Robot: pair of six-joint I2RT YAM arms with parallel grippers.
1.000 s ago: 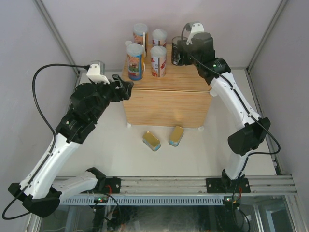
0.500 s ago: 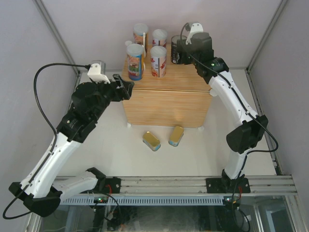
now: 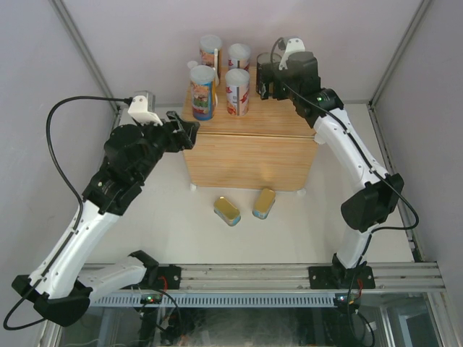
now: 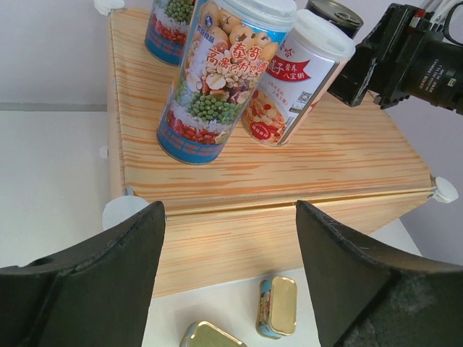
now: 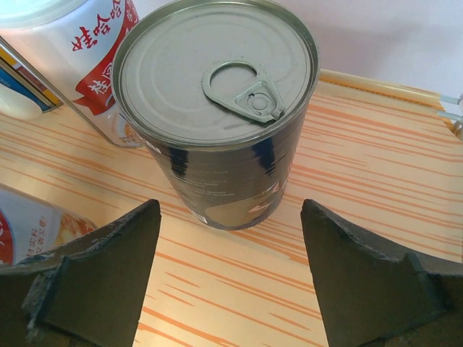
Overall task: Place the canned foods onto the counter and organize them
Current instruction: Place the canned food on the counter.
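1. the right pincer [image 5: 229, 210] is released. its two fingers stand on either side of the dark can [image 5: 217, 108] with a gap on each side, so nothing is grasped. this can stands upright on the wood-grain cabinet [image 3: 249, 155], at the far right of its top.
2. the four tall white-lidded cans [image 3: 237, 90] also stand upright on the cabinet top, grouped just beside the dark can, to its left.
3. the left pincer [image 4: 229, 217] is released too and empty. it hangs at the cabinet's left front corner.
4. what remains, in my judgement, are the two gold tins [image 3: 226, 210], which lie flat on the table [image 3: 181, 231], just in front of the cabinet and near each other but not touching.
5. the tins lie below and in front of the left pincer, which is the nearer one. the right pincer is well apart, at the back.
6. the left tin's long axis runs diagonally and the right tin [image 3: 264, 203] points almost at the cabinet, so the wrist probably must turn to close across the short side.
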